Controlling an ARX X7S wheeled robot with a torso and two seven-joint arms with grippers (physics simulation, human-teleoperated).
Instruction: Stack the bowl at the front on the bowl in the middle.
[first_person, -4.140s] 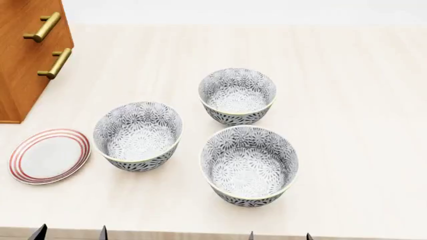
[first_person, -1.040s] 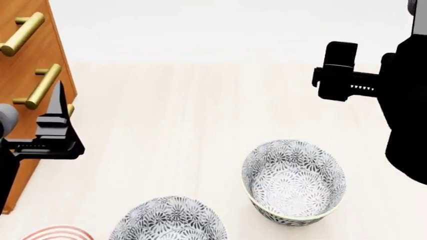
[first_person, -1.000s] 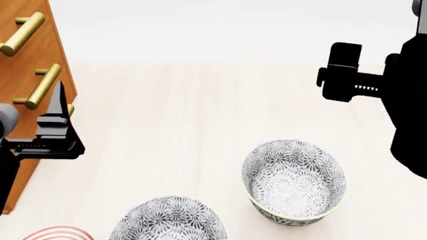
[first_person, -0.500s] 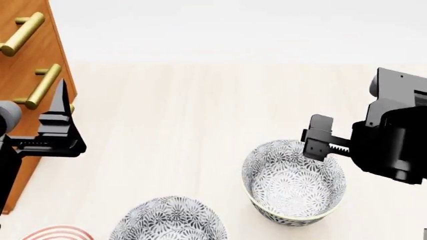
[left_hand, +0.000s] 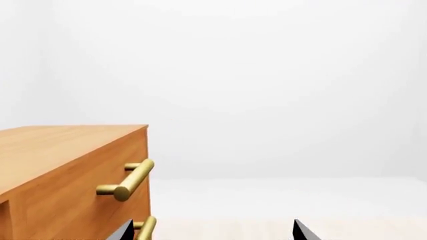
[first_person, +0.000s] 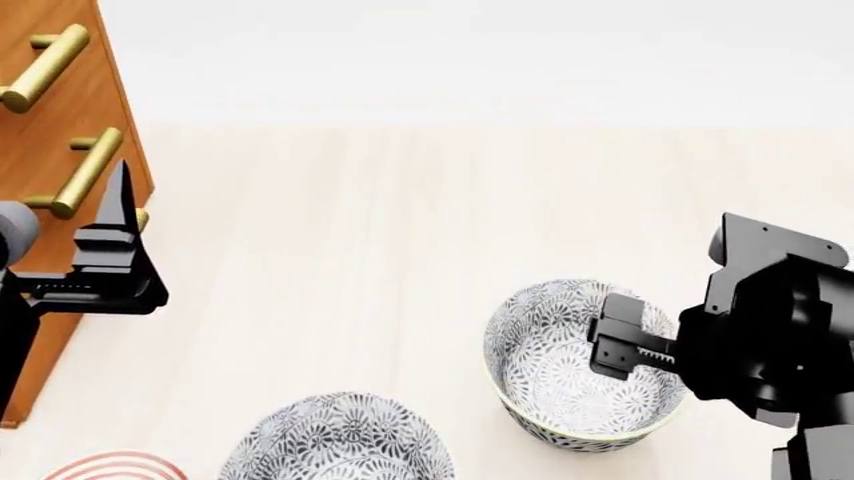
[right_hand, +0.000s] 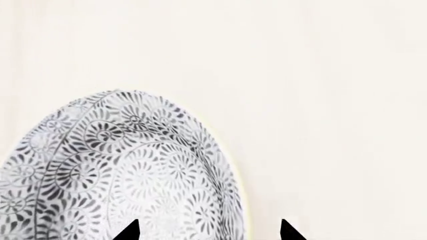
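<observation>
Two grey-patterned bowls show in the head view. The farther bowl stands at the right. The bowl in the middle is cut by the lower edge. The bowl at the front is the farther one. My right gripper hangs open over the farther bowl's right side. In the right wrist view that bowl fills the lower left, its rim running between the right gripper's spread fingertips. My left gripper hovers open and empty beside the cabinet, away from both bowls.
A wooden cabinet with brass handles stands at the left, close to my left gripper; it also shows in the left wrist view as the cabinet. A red-rimmed plate peeks in at the lower left.
My right gripper has come down from high at the right to just over the farther bowl's right rim. The left arm has stayed put.
</observation>
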